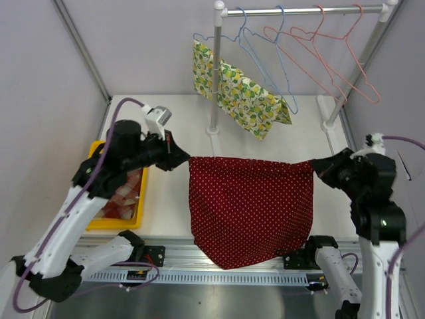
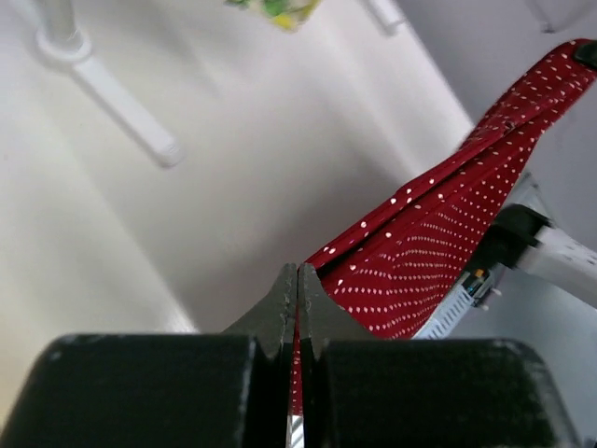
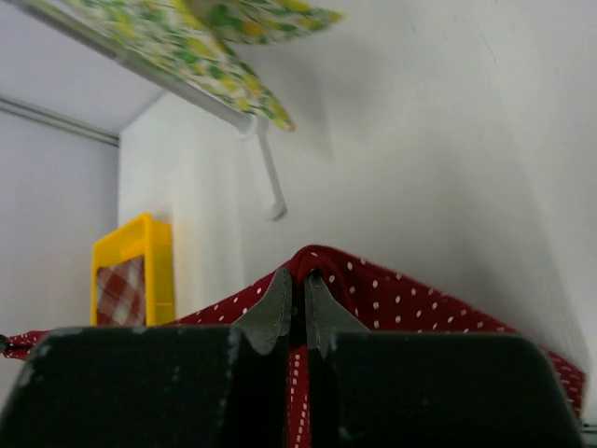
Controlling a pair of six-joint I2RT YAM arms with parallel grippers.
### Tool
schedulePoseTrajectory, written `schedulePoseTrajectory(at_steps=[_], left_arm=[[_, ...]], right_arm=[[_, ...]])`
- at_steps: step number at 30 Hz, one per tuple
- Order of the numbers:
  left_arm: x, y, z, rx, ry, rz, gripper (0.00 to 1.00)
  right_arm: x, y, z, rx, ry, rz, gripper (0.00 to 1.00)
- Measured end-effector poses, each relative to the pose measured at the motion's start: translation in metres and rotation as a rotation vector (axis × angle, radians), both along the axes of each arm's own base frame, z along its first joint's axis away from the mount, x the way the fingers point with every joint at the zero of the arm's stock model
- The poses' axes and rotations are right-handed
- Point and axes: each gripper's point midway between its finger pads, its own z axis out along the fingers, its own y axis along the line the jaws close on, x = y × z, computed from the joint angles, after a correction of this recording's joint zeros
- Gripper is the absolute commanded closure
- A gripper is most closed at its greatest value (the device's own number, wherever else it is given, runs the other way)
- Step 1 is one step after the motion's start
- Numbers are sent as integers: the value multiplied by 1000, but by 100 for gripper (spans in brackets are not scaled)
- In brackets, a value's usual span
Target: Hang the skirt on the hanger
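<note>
Over the white table [image 1: 166, 199], the red dotted skirt [image 1: 249, 206] is hanging stretched between the arms. The left gripper [image 1: 184, 157] and right gripper [image 1: 314, 166] are each pinching a top corner tight, near the rack [image 1: 216, 66].

The skirt [image 1: 250, 209] hangs before the rack [image 1: 214, 116], with the tray [image 1: 114, 223] to its left
</note>
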Motion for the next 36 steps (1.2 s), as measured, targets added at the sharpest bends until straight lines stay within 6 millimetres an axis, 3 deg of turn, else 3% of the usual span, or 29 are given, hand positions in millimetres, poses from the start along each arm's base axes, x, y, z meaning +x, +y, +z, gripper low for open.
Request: schedulePoseTrajectory(at_steps=[4, 9, 13, 18, 28, 32, 36], left_arm=[[54, 2, -55, 53, 135, 76, 100], [120, 4, -109, 75, 257, 135, 100], [165, -1, -145, 97, 328, 151, 100], [203, -6, -161, 101, 341, 165, 100], [210, 3, -153, 75, 309, 172, 100], [170, 6, -165, 48, 311, 152, 100], [106, 3, -205, 42, 383, 123, 100]], right_arm=[[55, 2, -74, 23, 180, 0, 100], [116, 9, -156, 55, 350, 14, 100], [156, 10, -184, 63, 375, 12, 100], [189, 12, -199, 87, 365, 15, 100], [193, 16, -175, 124, 273, 32, 100], [167, 19, -173, 148, 250, 35, 100], [116, 21, -200, 189, 287, 13, 100]])
